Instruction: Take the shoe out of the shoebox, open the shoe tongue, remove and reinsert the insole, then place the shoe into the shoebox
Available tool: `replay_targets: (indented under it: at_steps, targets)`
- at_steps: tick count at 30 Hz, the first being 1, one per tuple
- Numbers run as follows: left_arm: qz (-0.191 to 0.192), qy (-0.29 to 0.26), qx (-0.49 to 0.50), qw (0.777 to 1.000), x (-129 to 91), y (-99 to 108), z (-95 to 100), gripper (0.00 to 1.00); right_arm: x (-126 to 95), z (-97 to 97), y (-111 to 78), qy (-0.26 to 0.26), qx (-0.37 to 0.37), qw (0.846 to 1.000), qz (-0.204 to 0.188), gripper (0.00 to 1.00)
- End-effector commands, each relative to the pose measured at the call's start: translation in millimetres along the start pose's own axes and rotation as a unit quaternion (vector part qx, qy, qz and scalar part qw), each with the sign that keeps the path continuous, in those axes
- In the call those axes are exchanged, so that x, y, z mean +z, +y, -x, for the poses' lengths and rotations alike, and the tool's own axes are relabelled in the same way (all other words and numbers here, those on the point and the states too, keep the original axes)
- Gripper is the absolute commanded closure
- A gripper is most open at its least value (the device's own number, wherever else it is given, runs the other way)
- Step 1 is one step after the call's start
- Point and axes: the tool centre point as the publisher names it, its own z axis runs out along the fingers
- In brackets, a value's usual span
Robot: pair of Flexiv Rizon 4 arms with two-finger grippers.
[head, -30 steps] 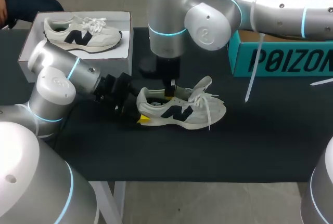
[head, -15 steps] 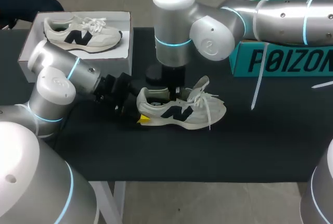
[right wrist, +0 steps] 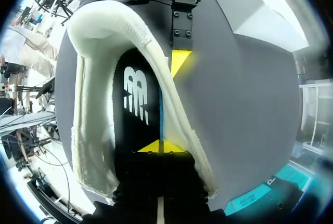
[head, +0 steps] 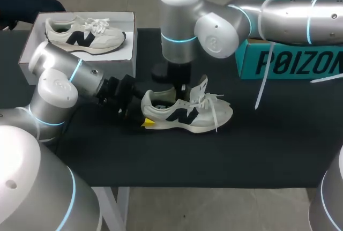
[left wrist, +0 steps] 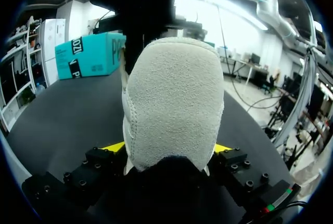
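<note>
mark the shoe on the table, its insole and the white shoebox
shoe on the table (head: 206,118), head view, forefoot side
insole (right wrist: 136,96), right wrist view, its logo
white shoebox (head: 30,43), head view, left wall

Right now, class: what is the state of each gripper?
Left gripper: closed on the shoe at its heel.
Right gripper: closed on the insole, inside the shoe.

shoe (left wrist: 171,99) hides most of left gripper (left wrist: 169,148); teal box (head: 289,62) cut off
</note>
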Motion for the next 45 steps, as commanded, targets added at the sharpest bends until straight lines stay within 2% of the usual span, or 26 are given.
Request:
replay_targets:
  at_steps: [1,10,12,13,19,27,40,45]
  targets:
    - [0.002,0.001,0.000,1.000,1,0,-0.9,1.00,4,8.8,2.8,0.006,-0.003,1.000,-0.006,1.00]
    - [0.002,0.001,0.000,1.000,1,0,-0.9,1.00,13,7.5,0.7,0.018,-0.003,1.000,-0.008,1.00]
    - [0.002,0.001,0.000,1.000,1,0,-0.9,1.00,12,6.6,-0.1,0.020,-0.003,1.000,-0.007,0.78]
    - [0.002,0.001,0.000,1.000,1,0,-0.9,1.00,12,6.0,-0.6,0.020,-0.004,1.000,-0.008,0.73]
    - [0.002,0.001,0.000,1.000,1,0,-0.9,1.00,8,3.5,-0.2,0.027,-0.016,0.999,-0.008,0.57]
    - [0.002,0.001,0.000,1.000,1,0,-0.9,1.00,4,-1.6,0.1,0.051,-0.033,0.998,0.008,0.52]
    - [0.002,0.001,0.000,1.000,1,0,-0.9,1.00,34,-7.5,4.5,0.098,-0.042,0.994,0.014,0.50]
    - [0.002,0.001,0.000,1.000,1,0,-0.9,1.00,41,-9.0,7.4,0.106,-0.045,0.993,0.011,0.46]
